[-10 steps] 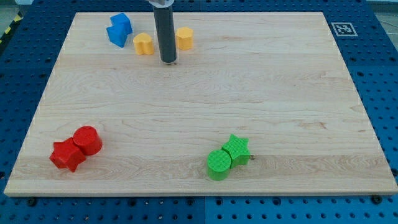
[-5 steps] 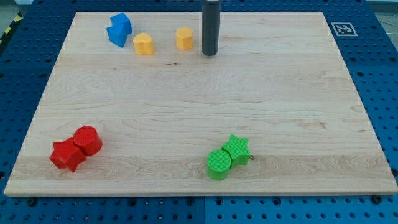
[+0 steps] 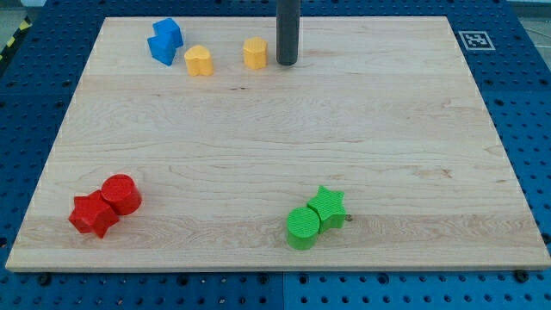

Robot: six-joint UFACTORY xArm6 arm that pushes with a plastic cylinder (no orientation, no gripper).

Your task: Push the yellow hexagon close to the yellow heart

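Observation:
The yellow hexagon [image 3: 254, 52] sits near the view's top of the wooden board [image 3: 275, 146]. The yellow heart [image 3: 199, 60] lies to its left, with a gap about one block wide between them. My tip [image 3: 287, 61] stands just to the right of the yellow hexagon, a small gap away, not touching it. The rod rises out of the view's top.
Two blue blocks [image 3: 164, 40] touch each other at the top left, just left of the yellow heart. A red star-like block [image 3: 93, 215] and a red cylinder [image 3: 121, 194] sit at the bottom left. A green cylinder [image 3: 303, 227] and a green star [image 3: 328, 207] sit at bottom centre.
My tip moved from between the heart and hexagon around to the hexagon's right side, then drew slightly up and left toward it. No block has moved.

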